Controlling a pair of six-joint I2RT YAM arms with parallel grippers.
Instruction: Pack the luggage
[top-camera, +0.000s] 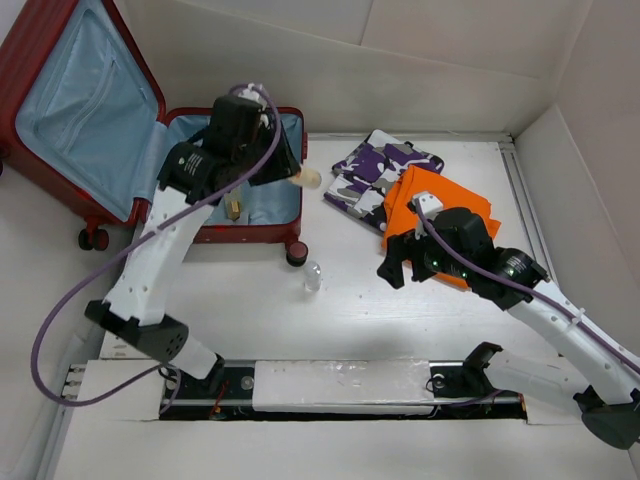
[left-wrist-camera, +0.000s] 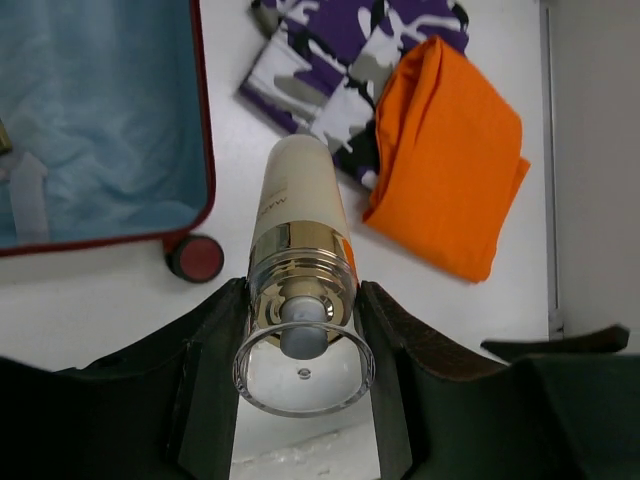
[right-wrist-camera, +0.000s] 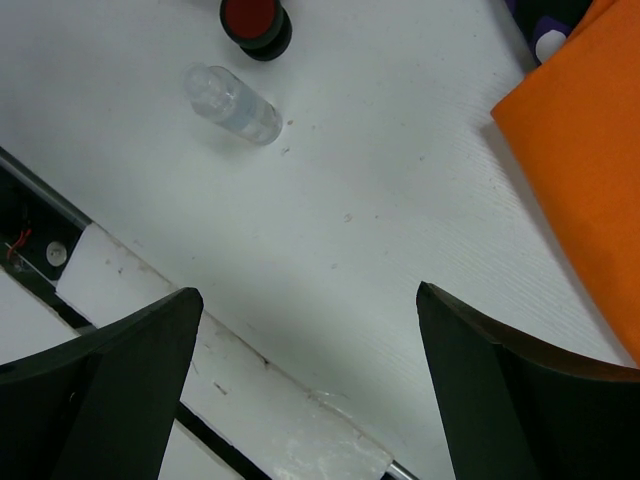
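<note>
The dark-red luggage (top-camera: 40, 60) lies open at the back left, its light blue lining showing; its lower half also shows in the left wrist view (left-wrist-camera: 205, 150). My left gripper (left-wrist-camera: 300, 330) is shut on a cream and gold pump bottle (left-wrist-camera: 300, 230), held above the table just right of the luggage's edge; the bottle's tip sticks out in the top view (top-camera: 308, 178). My right gripper (right-wrist-camera: 310, 330) is open and empty above the bare table, beside the orange folded cloth (top-camera: 440, 215). A small clear bottle (top-camera: 313, 277) lies near a suitcase wheel (top-camera: 298, 254).
A purple camouflage cloth (top-camera: 375, 175) lies behind the orange cloth. A small tan item (top-camera: 235, 208) rests inside the luggage. White walls close in the back and right. The arms' mounting rail (top-camera: 340, 385) runs along the near edge.
</note>
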